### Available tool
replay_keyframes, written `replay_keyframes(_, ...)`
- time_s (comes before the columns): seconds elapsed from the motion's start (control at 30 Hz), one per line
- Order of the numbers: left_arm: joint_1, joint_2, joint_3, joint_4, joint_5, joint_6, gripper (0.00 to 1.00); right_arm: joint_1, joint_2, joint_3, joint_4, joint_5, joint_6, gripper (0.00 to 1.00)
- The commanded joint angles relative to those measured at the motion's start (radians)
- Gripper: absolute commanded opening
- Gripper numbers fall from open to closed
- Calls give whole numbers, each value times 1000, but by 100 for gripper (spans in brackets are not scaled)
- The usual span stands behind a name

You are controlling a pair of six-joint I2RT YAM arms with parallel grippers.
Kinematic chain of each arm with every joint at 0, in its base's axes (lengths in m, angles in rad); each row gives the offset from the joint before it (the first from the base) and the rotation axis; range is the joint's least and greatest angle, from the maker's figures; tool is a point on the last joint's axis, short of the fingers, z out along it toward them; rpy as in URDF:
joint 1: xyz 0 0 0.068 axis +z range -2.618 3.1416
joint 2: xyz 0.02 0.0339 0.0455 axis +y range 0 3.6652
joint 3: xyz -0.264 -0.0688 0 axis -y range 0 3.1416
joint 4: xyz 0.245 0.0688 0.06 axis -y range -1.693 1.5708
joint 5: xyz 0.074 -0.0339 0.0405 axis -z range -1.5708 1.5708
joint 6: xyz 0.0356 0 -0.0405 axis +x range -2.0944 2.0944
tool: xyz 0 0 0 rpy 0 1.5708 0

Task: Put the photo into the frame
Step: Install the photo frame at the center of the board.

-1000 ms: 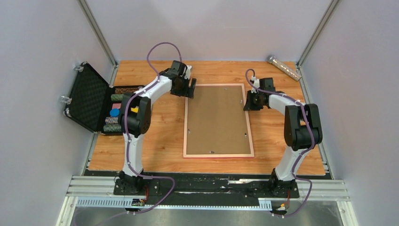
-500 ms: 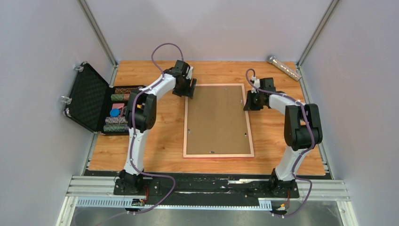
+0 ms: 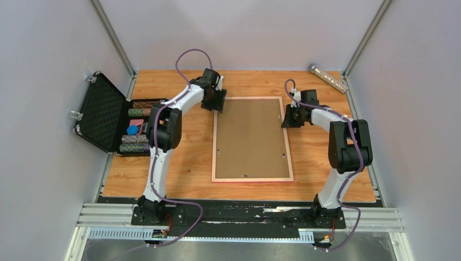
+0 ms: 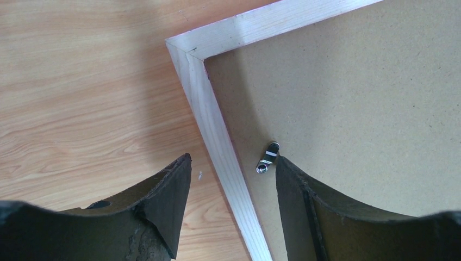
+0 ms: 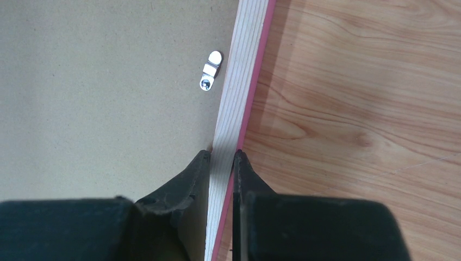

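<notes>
Since a second ago the left arm [image 3: 163, 126] had swung its elbow in toward the frame [image 3: 253, 179] and stood straighter, jaws narrower. Its left gripper [image 4: 234, 163] was open, pointing down at the far-left corner and straddling the left rail: one finger over the table [image 4: 81, 98], the other over the backing board [image 4: 369, 98] beside a turn clip [image 4: 267, 157]. Bent right arm [image 3: 348, 144] reached in, right gripper [image 5: 222, 155] pinched onto the right rail. Said frame lay flat, back up, mid-table (photo hidden, can't tell where).
</notes>
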Motion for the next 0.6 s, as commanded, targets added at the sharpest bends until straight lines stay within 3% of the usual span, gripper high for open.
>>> replay_keyframes(0.0,4,30,50,-3,5,-24,66,-4,20,21,-19,-27,-26,0)
replay_keyframes(0.57,5,24,25,3,3,-25,52,-6,17,20,-21,-32,-27,0)
